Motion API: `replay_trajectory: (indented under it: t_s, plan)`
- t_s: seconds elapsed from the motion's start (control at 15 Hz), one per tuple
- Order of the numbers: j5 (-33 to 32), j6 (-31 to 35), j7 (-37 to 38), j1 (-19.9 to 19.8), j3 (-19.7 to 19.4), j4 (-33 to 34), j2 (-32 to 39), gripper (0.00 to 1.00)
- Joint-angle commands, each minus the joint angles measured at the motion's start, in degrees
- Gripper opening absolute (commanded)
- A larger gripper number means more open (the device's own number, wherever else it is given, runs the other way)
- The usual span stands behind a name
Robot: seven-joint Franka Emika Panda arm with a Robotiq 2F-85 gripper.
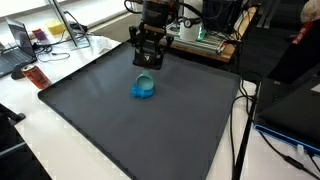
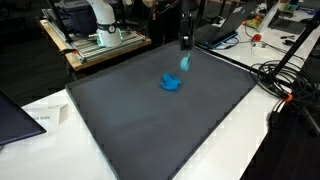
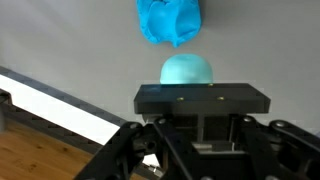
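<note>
Pale blue rounded piece (image 2: 185, 62) pinched between closed fingers (image 1: 157, 58), hanging above dark grey mat (image 1: 120, 130). Blue crumpled lump (image 1: 145, 87) on mat just beneath. Mat covers white worktop (image 1: 60, 140). Lab room: laptop (image 1: 18, 42), cables (image 2: 285, 80) at edges.

There is one arm, and it carries one gripper (image 1: 148, 62). One dark mat (image 1: 150, 135) covers the table. There are two blue things: one blue lump (image 1: 144, 87) and one pale piece (image 3: 187, 70). An open laptop (image 1: 14, 42) shows in each exterior view. The black cables at the mat's side are too tangled to count.
</note>
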Motion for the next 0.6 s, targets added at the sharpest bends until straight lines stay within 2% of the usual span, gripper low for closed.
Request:
replay_trajectory:
  t_s: [0.0, 0.2, 0.53]
  plan:
    - [-8.8, -1.4, 7.3, 2.4, -0.2, -1.4, -2.0, 0.22]
    - [-15.5, -3.2, 12.4, 4.2, 0.5, -1.0, -1.2, 0.22]
    - [-22.4, -7.7, 18.1, 6.2, 2.3, 0.0, 0.3, 0.22]
